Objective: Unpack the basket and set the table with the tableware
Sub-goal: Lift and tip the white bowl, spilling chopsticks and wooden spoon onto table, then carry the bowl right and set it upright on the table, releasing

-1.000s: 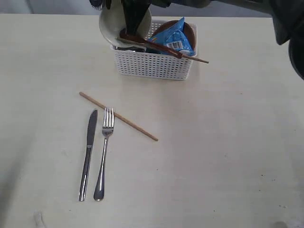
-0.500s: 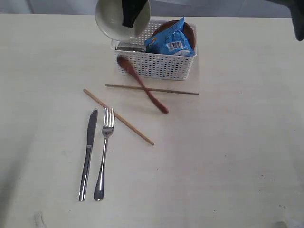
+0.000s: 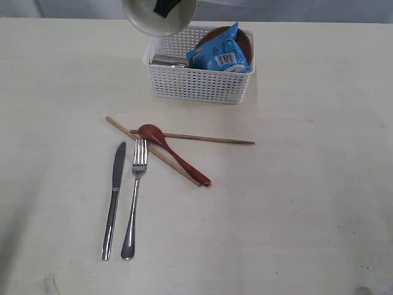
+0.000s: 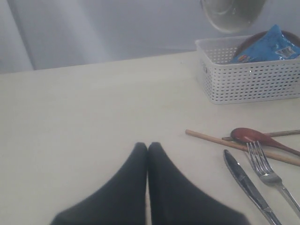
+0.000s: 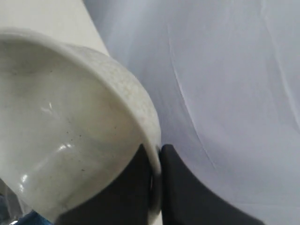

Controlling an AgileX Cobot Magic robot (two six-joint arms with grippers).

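Note:
My right gripper is shut on the rim of the off-white bowl, which hangs tilted above the back left corner of the white basket. In the exterior view the bowl sits at the top edge. On the table the dark red spoon lies across two chopsticks, a pale one and a darker one. A steel knife and fork lie side by side just in front. My left gripper is shut and empty, well above bare table left of the cutlery.
The basket holds a blue chips packet, a brown plate behind it and a steel cup at its left end. A pale wall or curtain runs behind the table's far edge.
The bowl has risen from the basket towards the top of the view. The spoon and the darker chopstick dropped off the basket onto the table and slid forward onto the pale chopstick.

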